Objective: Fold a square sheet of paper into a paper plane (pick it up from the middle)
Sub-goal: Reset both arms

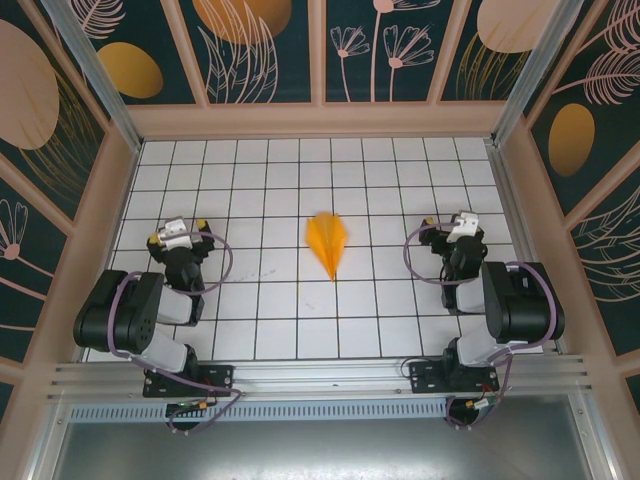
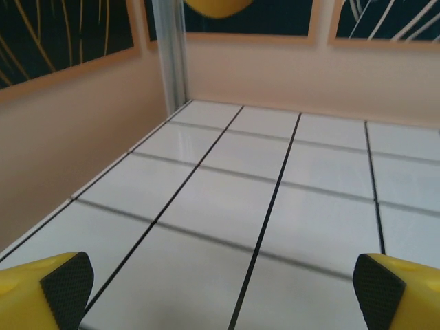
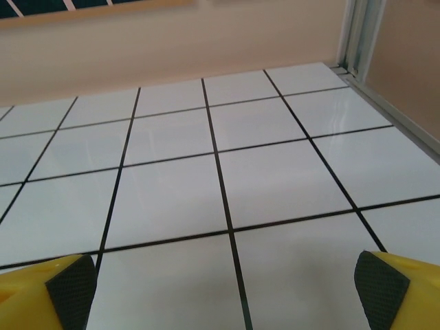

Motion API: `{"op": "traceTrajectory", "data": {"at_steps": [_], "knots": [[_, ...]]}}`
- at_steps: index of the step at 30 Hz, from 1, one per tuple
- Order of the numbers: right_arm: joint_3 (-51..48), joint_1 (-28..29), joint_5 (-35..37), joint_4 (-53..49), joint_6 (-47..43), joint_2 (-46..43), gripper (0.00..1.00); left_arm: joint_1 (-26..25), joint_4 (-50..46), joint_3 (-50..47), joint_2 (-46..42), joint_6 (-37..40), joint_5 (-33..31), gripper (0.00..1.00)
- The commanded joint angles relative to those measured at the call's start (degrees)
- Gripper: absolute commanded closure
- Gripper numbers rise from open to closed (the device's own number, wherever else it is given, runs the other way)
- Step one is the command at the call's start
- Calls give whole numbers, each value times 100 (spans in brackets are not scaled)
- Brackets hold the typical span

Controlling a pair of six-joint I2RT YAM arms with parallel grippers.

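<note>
two wide-open, empty tools, the left gripper (image 1: 180,227) and right gripper (image 1: 456,226), flank the paper plane (image 1: 327,243) lying flat at the tiled table's (image 1: 270,300) middle, seemingly feather-light, flimsy, crushable, best pinched gently along its centre crease.

The right end effector (image 3: 223,294) is hanging low over the worktop (image 3: 275,179). Its yellow fingers (image 3: 20,297) and black pads (image 3: 70,289) are sitting wide apart at the bottom corners, bare tile showing between them. White tiles ruled by black lines are running back to a beige wall (image 3: 172,48), and a metal post (image 3: 357,34) is standing at the far right corner.
</note>
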Motion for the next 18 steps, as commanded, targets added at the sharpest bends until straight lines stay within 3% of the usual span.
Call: {"op": "traceTrajectory", "data": {"at_steps": [1, 18], "knots": [[43, -30, 60, 417, 115, 0, 1, 155, 91, 157, -59, -220, 376, 1], [46, -19, 115, 414, 129, -3, 1, 144, 43, 173, -84, -188, 446, 1]]}}
